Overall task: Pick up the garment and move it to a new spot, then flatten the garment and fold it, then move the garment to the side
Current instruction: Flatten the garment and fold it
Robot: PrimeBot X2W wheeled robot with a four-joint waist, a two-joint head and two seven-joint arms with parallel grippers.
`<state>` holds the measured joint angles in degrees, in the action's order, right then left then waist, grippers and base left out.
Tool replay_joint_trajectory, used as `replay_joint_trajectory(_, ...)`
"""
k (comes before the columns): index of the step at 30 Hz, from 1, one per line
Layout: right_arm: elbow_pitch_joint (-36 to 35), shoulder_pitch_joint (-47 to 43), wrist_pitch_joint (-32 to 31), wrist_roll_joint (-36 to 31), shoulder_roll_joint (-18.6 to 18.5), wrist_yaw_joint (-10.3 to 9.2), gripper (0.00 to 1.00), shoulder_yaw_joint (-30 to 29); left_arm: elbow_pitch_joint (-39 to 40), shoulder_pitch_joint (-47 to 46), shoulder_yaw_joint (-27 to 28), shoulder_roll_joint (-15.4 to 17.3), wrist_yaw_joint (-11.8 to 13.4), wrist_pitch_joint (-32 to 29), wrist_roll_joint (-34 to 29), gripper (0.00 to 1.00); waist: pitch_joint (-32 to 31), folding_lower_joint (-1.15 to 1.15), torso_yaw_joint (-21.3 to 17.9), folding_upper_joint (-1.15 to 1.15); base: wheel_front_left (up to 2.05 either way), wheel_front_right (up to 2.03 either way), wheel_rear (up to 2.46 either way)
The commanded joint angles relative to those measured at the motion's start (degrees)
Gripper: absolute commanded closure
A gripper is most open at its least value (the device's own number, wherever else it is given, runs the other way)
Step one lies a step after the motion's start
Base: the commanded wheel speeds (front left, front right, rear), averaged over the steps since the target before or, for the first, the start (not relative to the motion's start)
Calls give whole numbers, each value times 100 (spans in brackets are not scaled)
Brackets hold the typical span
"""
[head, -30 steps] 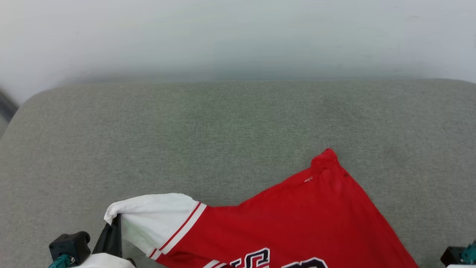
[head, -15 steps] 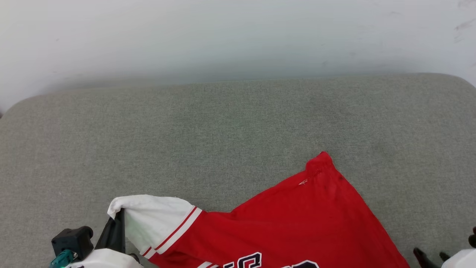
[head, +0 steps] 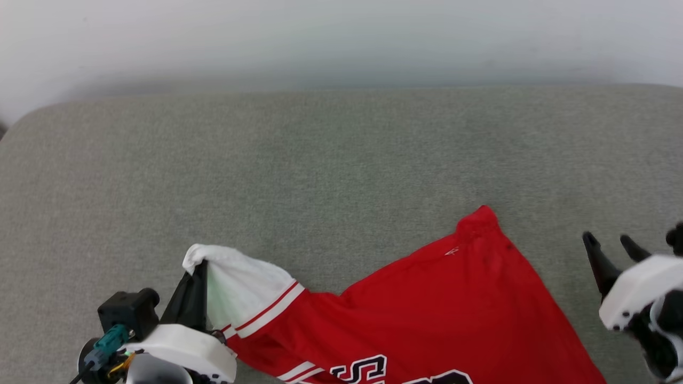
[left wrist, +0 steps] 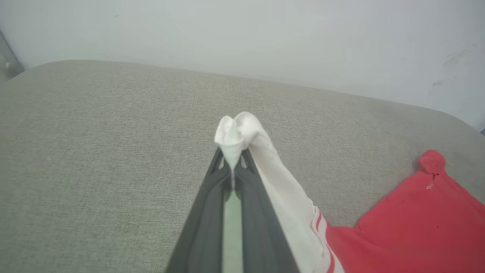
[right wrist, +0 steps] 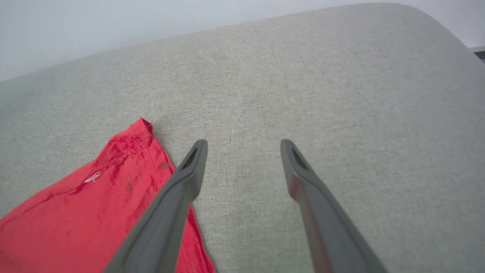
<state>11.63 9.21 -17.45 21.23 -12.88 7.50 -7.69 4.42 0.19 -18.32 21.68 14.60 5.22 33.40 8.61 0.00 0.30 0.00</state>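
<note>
Red jersey point(head: 427, 309) lies near you on the grey cushion point(head: 320, 160), its white sleeve point(head: 240, 282) pinched in your closed left tool point(head: 195, 272), so bring your wide-open right tool point(head: 607, 240) onto the nearby hem corner point(head: 480, 224) before pulling it taut.

surface point(head: 320, 160): covered in grey fabric, corners rounded | load: red shirt point(head: 453, 309) spread along near edge, right of middle

Looks from the head forward and down over the grey cushion point(head: 320, 160) to the wall point(head: 341, 37). Peers from the wrists, low and close, along left tool point(left wrist: 232, 159) and right tool point(right wrist: 242, 146). Shares one red corner of the garment point(head: 427, 314).
</note>
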Motion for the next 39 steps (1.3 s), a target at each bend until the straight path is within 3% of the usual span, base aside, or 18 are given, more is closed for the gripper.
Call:
replay_joint_trajectory(1, 44, 238, -114, 37, -118, -1, 0, 107, 1, -116, -21, -14, -31, 29, -46, 100, 176, 0, 146, 0, 0, 0, 0)
replay_joint_trajectory(4, 75, 702, -675, 193, -425, -1, 0, 512, -31, -307, -88, -65, -93, 66, -67, 100, 359, 0, 305, 0, 0, 0, 0)
replay_joint_trajectory(8, -23, 1231, -1903, 523, -831, -2, 0, 1045, -91, -513, -161, -148, -172, 144, -98, 100, 539, 0, 509, 0, 0, 0, 0)
replay_joint_trajectory(14, -190, 1684, -3710, 790, -1021, -2, 0, 1361, -172, -762, -250, -234, -268, 256, -120, 100, 835, 0, 772, 0, 0, 0, 0)
replay_joint_trajectory(17, -152, 1797, -4115, 782, -965, -2, 0, 1450, -205, -870, -271, -282, -293, 311, -132, 100, 992, 0, 863, 0, 0, 0, 0)
replay_joint_trajectory(24, 516, 1738, -4370, 918, -779, -2, 0, 1636, -347, -959, -328, -348, -342, 361, -105, 100, 1094, 0, 963, 0, 0, 0, 0)
replay_joint_trajectory(25, 629, 1711, -4399, 970, -748, -2, 62, 1671, -383, -952, -330, -354, -335, 372, -96, 100, 1071, 0, 965, 0, 0, 0, 0)
replay_joint_trajectory(26, 712, 1687, -4401, 1010, -722, -1, 100, 1697, -418, -932, -332, -360, -326, 364, -82, 100, 1038, 0, 968, 0, 0, 0, 0)
replay_joint_trajectory(32, 805, 1779, -4130, 1198, -793, -1, 100, 1870, -557, -894, -336, -343, -319, 341, -31, 100, 799, 0, 959, 0, 0, 0, 0)
replay_joint_trajectory(39, 705, 1973, -2970, 1016, -973, -1, 100, 1821, -695, -1186, -133, -59, -447, 219, 83, 100, 71, 0, 759, 0, 0, 0, 0)
